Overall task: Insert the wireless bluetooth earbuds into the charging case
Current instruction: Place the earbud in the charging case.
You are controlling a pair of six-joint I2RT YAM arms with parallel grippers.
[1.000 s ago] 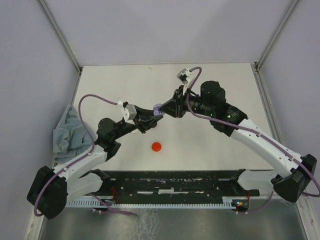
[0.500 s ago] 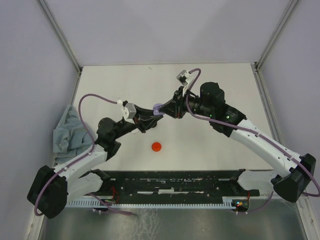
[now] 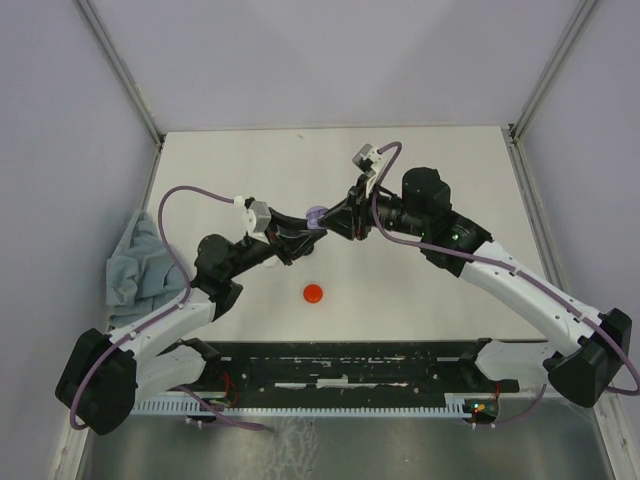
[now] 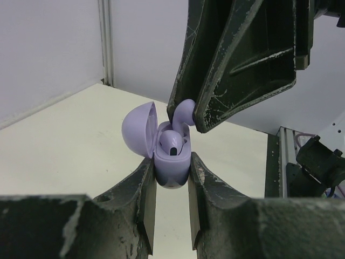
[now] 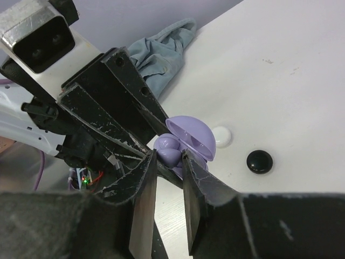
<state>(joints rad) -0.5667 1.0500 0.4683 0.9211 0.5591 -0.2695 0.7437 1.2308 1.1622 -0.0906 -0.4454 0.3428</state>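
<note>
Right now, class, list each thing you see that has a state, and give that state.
lavender charging case, lid open, upright in left gripper
lavender earbud, set in the case, being let go by right gripper
left gripper, shut on the case
right gripper, opening, letting go of the earbud
red case, closed, lying flat

Looks like a robotics lab test cell, not a home or shop. White tabletop (image 3: 470, 165) boxed in by plain pale panels (image 3: 330, 60) on aluminium corner posts (image 3: 120, 68). Left arm (image 3: 160, 335) & right arm (image 3: 520, 285) bolted to a scuffed black base plate (image 3: 350, 372) at the near edge, w/ purple cables (image 3: 161, 213) looped along them and a small cam (image 3: 366, 156) at the wrist. Bare circuit board w/ lit LEDs (image 3: 480, 407) up front. Crumpled grey-blue rag (image 3: 135, 262) at the left side. No decor, just plain rig hardware.
</note>
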